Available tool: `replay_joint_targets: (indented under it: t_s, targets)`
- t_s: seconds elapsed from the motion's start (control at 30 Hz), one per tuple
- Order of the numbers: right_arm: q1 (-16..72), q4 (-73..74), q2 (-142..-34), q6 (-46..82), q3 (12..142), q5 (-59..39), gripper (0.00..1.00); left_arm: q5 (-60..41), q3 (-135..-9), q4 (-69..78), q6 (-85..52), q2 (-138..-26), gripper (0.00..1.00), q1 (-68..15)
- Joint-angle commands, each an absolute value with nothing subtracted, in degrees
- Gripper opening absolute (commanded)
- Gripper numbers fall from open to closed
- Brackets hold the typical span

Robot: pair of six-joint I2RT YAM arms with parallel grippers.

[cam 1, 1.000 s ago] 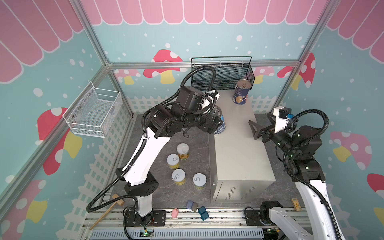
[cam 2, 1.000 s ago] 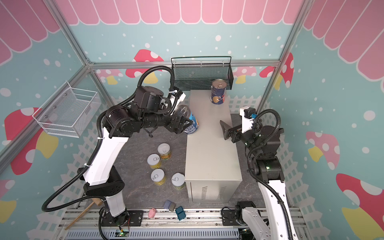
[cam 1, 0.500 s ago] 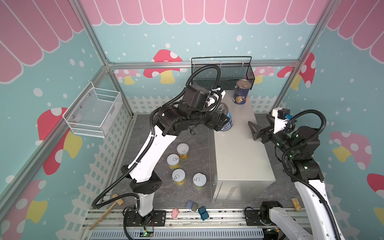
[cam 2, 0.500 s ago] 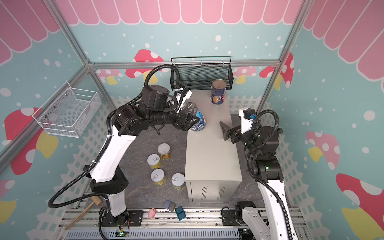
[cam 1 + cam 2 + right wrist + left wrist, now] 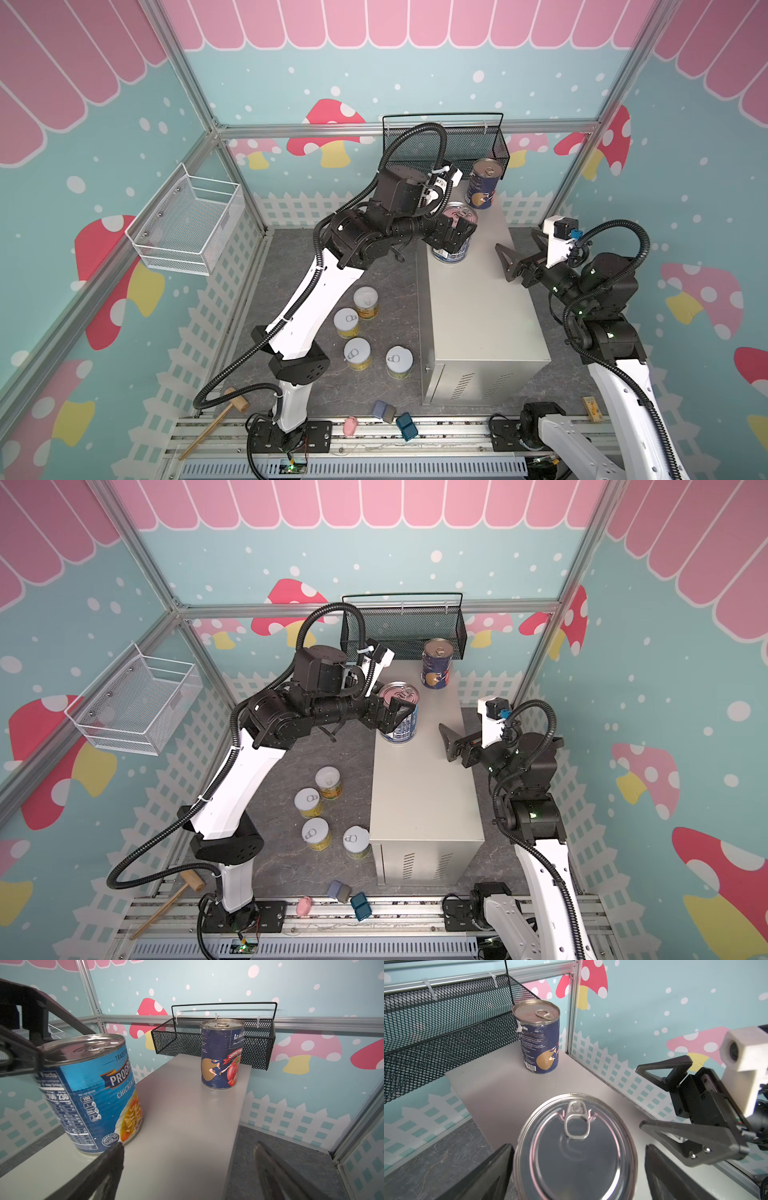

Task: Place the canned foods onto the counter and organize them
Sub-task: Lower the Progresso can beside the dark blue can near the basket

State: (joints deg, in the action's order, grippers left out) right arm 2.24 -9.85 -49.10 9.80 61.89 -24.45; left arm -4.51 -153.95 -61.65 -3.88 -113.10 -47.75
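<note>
Standing upright near the left edge of the desk (image 5: 478,316), the soup can (image 5: 459,215) has the left jaws spread either side of it. The left wrist view shows a gap btwn one finger (image 5: 664,1178) & the can wall, so nothing's pinched; it prob. rests on its own weight. The tomato can (image 5: 484,183) is parked at the far end, just in front of the black basket (image 5: 457,145) and apart from the soup can. That looks deliberate: tall ones go to the back, leaving the near stretch bare for the rest. The four short yellow cans (image 5: 357,353) are clustered on the grey floor (image 5: 291,291) beside the desk's left wall, w/in easy reach of the left arm (image 5: 324,286). That arm slants up from its base, forearm approx level, wrist coming in sideways at mid-can height, a side approach that leaves the lid clear. The right arm (image 5: 598,286) is folded at the elbow, its jaws spread & empty over the desk's right edge, aimed at the soup can, prob. ready to steady or nudge it.
</note>
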Motion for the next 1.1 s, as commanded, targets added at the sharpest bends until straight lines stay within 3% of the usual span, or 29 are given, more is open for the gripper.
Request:
replay_joint_targets:
  t_s: [0.0, 0.33, 0.53, 0.63, 0.83, 1.07]
  targets:
    - [2.4, -8.7, -49.1, 9.8, 61.2, -25.2, 0.99, -4.7, -153.8, -59.8, -3.3, -113.0, 0.99, -47.8]
    - [2.4, -7.2, -49.8, 10.4, 60.5, -26.4, 0.99, -1.8, -144.9, -56.5, -4.1, -109.7, 0.98, -47.7]
    - [2.3, -6.4, -49.8, 10.7, 60.4, -27.1, 0.99, -2.4, -142.7, -54.1, -4.7, -109.3, 0.76, -47.0]
    - [2.4, -6.0, -49.8, 11.0, 60.5, -27.7, 0.99, -2.9, -140.1, -51.2, -5.1, -108.8, 0.71, -46.3]
    - [2.3, -5.7, -50.1, 11.4, 61.0, -28.1, 0.99, 1.1, -134.7, -42.2, -3.5, -108.7, 0.71, -45.1]
    - [2.4, -6.5, -49.6, 11.6, 61.3, -26.6, 0.99, 6.9, -137.8, -36.8, -0.7, -113.7, 0.71, -43.9]
